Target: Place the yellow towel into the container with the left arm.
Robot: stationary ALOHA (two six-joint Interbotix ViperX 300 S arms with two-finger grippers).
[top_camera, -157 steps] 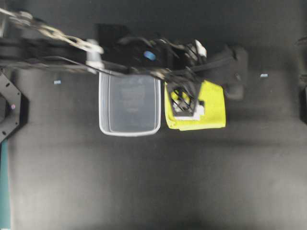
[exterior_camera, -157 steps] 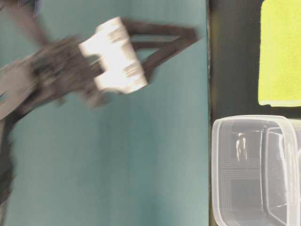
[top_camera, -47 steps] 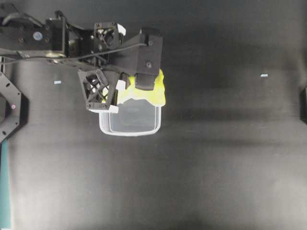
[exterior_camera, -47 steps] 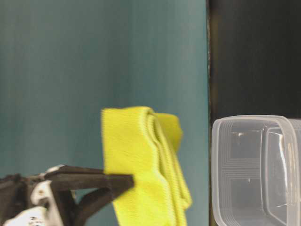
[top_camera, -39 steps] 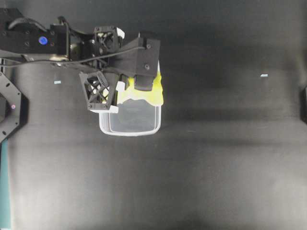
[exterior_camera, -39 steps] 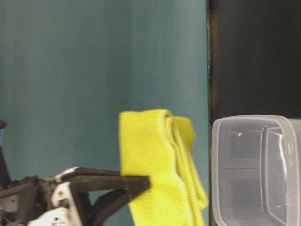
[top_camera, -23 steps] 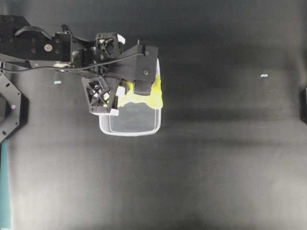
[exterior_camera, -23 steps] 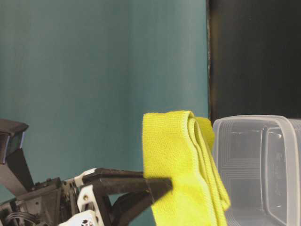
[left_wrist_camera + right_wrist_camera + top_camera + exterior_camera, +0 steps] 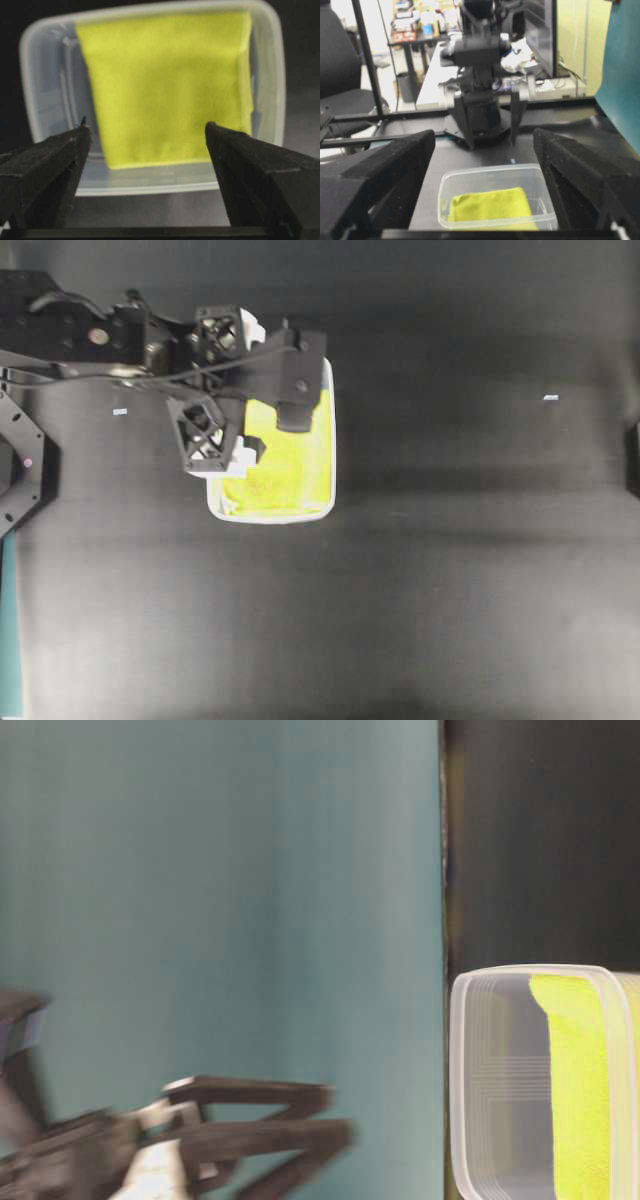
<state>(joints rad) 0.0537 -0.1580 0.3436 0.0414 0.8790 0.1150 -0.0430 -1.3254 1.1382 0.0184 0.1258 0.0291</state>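
The yellow towel (image 9: 290, 465) lies folded inside the clear container (image 9: 270, 519), covering most of its floor. My left gripper (image 9: 250, 420) hovers above the container, open and empty, with one lattice finger (image 9: 205, 435) outside the tub's left wall. In the left wrist view the towel (image 9: 165, 85) lies in the container (image 9: 150, 189) between the spread fingers (image 9: 50, 165). The table-level view shows the towel (image 9: 585, 1090) inside the tub (image 9: 490, 1080) and the gripper (image 9: 250, 1130) blurred beside it. My right gripper (image 9: 482, 137) is open and empty, far from the container (image 9: 492, 172) and towel (image 9: 490, 205).
The container stands on a black table (image 9: 450, 570) near its back left. The left arm (image 9: 477, 55) rises behind the tub in the right wrist view. Small pale marks (image 9: 550, 397) lie on the table. A teal wall (image 9: 220, 900) backs the table-level view.
The left gripper held the towel above the container's back edge. It has opened, and the towel has dropped and now lies flat inside the container.
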